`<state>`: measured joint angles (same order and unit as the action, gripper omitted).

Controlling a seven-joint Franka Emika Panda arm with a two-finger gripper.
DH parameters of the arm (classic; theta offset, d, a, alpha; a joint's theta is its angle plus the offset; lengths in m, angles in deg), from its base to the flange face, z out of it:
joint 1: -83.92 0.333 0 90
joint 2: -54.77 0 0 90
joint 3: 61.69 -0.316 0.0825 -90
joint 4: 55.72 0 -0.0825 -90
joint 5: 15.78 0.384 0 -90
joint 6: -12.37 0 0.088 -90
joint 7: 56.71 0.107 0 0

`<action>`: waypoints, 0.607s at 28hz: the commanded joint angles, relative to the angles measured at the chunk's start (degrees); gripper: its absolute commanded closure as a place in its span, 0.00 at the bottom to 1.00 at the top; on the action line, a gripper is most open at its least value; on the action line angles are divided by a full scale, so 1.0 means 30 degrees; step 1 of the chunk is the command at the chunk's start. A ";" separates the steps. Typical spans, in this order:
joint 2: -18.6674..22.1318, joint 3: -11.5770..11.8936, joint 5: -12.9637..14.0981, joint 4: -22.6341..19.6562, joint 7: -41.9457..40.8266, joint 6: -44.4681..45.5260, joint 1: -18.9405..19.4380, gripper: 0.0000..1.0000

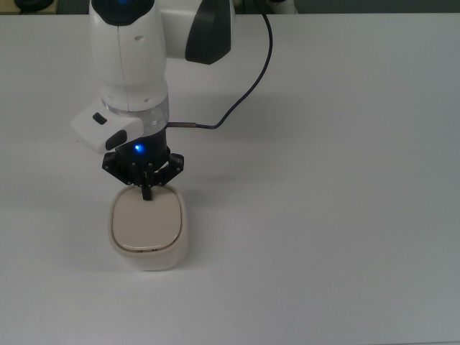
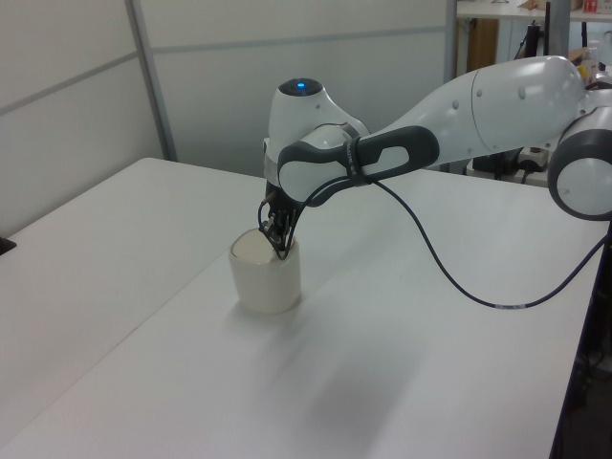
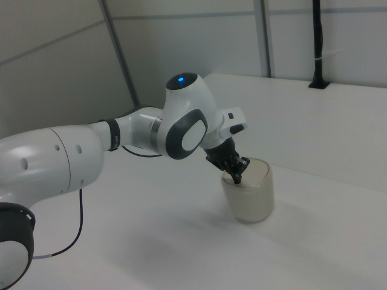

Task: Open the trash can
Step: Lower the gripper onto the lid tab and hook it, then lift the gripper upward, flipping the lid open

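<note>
Trash can lid shut, gripper tip on its edge

Trash can point(image 1: 149, 230) stands upright on the white table point(image 1: 323, 215), low and toward the top view's left, with its flat beige lid point(image 1: 146, 221) lying closed. The gripper point(image 1: 147, 192) points down at a slant over the lid's edge nearest the arm; its two black fingers are pressed together into a single narrow tip with nothing between them, and that tip meets the lid at this edge. In the left view the tip point(image 2: 278, 251) sits at the can's point(image 2: 265, 279) top rim. A black cable point(image 1: 244, 86) loops from the wrist across the table.
</note>
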<state>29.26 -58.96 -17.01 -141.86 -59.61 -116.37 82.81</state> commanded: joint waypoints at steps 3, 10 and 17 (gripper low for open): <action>0.0795 0.0087 0.0468 0.0588 0.0264 -0.0122 -0.0363 1.00; 0.2319 -0.0031 0.1378 0.0617 0.0235 0.0900 -0.0334 1.00; 0.3959 -0.0177 0.1612 0.0617 0.0264 0.4356 -0.0188 1.00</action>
<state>37.01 -59.12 -13.54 -138.51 -59.46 -109.57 81.91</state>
